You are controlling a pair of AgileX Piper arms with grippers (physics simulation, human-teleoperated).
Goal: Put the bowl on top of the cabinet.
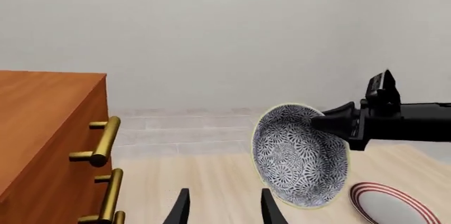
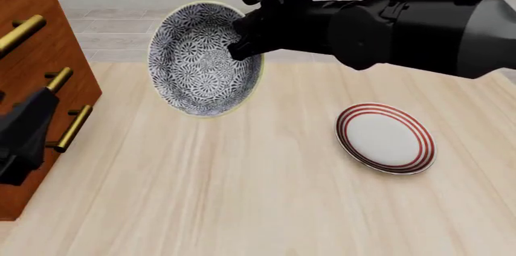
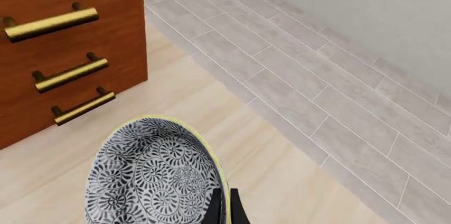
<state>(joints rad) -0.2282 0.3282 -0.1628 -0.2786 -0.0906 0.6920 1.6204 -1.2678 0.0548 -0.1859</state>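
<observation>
Bowl is hanging in the air above the table, tipped on its side so the patterned inside is facing the front camera. Right gripper is pinching its rim on the right-hand edge, one finger inside the bowl and one outside, closed on the rim; the right wrist view is showing the fingertips straddling the yellowish rim of the bowl.

Cabinet is standing at the table's left edge, handles facing right toward the bowl. Bowl is sitting clear of the cabinet front, with a gap of bare table between them, and its upper rim is showing near the level of the cabinet's top edge in the left wrist view, where bowl and cabinet are well apart.

Left gripper is hovering low by the cabinet front, fingers spread apart and holding nothing.

Plate is lying flat on the table right of the bowl, under the right arm, apart from everything else. Open tabletop is stretching across the near half.
</observation>
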